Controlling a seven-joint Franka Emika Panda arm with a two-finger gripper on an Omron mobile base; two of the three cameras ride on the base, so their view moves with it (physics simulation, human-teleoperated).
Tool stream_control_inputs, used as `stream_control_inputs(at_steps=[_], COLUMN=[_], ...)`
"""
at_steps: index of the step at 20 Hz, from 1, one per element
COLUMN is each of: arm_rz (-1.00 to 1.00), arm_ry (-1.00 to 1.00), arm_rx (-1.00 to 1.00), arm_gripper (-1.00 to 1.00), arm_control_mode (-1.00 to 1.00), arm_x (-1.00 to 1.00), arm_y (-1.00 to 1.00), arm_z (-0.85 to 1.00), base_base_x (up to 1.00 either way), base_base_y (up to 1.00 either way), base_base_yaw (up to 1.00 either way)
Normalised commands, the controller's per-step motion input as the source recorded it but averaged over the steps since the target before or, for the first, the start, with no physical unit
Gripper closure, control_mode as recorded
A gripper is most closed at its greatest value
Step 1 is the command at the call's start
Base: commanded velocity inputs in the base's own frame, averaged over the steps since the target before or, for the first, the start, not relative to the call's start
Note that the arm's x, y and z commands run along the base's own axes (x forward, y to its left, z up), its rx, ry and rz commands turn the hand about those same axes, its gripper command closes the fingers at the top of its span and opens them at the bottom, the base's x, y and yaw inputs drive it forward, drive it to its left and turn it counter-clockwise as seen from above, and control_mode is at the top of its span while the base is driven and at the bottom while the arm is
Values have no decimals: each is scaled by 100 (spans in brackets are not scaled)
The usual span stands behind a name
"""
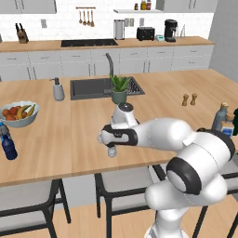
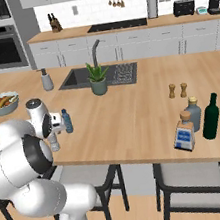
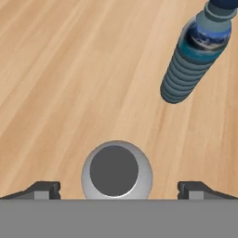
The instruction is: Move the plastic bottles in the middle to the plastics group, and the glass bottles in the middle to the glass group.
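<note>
Two plastic bottles (image 3: 116,172), several glass bottles (image 2: 184,132)

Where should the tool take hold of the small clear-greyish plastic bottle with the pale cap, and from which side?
The small clear-greyish plastic bottle stands upright directly beneath the open tool. Probably best: descend from above and close on the slim round body just under the cap, one finger on each side.

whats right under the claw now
A slim clear-greyish bottle stands upright on the wooden counter, directly below the open claw, seen cap-on. Its body is visible beneath the cap. The blue bottle stands apart, beside it.
</note>
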Motion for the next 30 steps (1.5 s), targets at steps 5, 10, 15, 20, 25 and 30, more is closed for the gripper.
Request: stream_control_inputs(at_steps=[5,10,15,20,25,30], arm_rz=[0,0,0,0,0,0], arm_ry=[0,0,0,0,0,-1], arm_rx=[0,0,0,0,0,0], arm_gripper=[-100,-100,-100,100,100,100], arm_control_mode=[-100,-100,-100,-100,-100,-100], arm_x=[1,1,7,0,0,0], arm_y=[6,5,0,0,0,0], arm_z=[-2,0,0,0,0,5], base_base_x=[0,0,0,0,0,0], base_base_y=[0,0,0,0,0,0], base_base_yaw=[0,0,0,0,0,0])
